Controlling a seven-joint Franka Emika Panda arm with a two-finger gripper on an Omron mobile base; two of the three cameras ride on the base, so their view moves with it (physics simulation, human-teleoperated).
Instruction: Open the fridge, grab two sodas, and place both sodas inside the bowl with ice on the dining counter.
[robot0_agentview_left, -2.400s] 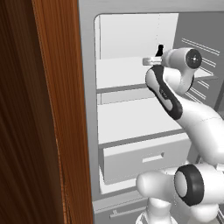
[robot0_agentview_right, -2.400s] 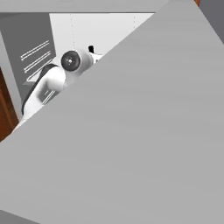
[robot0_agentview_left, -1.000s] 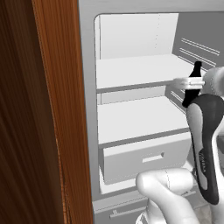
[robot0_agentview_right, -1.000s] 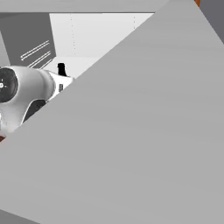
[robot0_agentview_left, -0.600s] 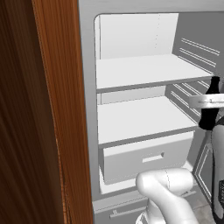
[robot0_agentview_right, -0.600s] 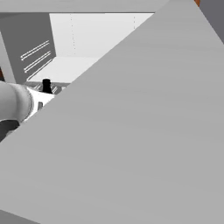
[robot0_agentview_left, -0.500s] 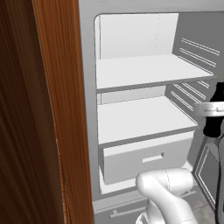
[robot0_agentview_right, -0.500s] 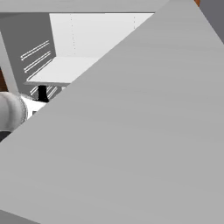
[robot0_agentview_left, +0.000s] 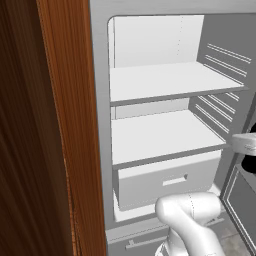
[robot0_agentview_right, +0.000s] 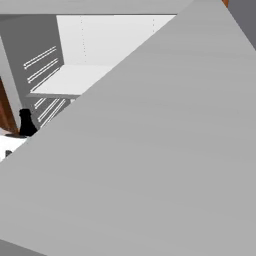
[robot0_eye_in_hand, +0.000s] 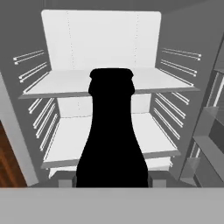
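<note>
The fridge stands open, its white shelves bare. My gripper is shut on the black cola bottle, which stands upright in the hand view in front of the open fridge. In the right base view the bottle's top pokes up at the left edge, above the white hand. In the left base view the hand sits at the right edge, level with the lower shelf and outside the fridge. The blue can, the bowl and the dining counter are out of view.
The brown wooden cabinet stands close on the left of the fridge. The swung-open grey fridge door blocks most of the right base view. Door racks line the right side. A white drawer sits under the lower shelf.
The arm has drawn back out of the fridge with the bottle, moving right and down in the left base view and left in the right base view.
</note>
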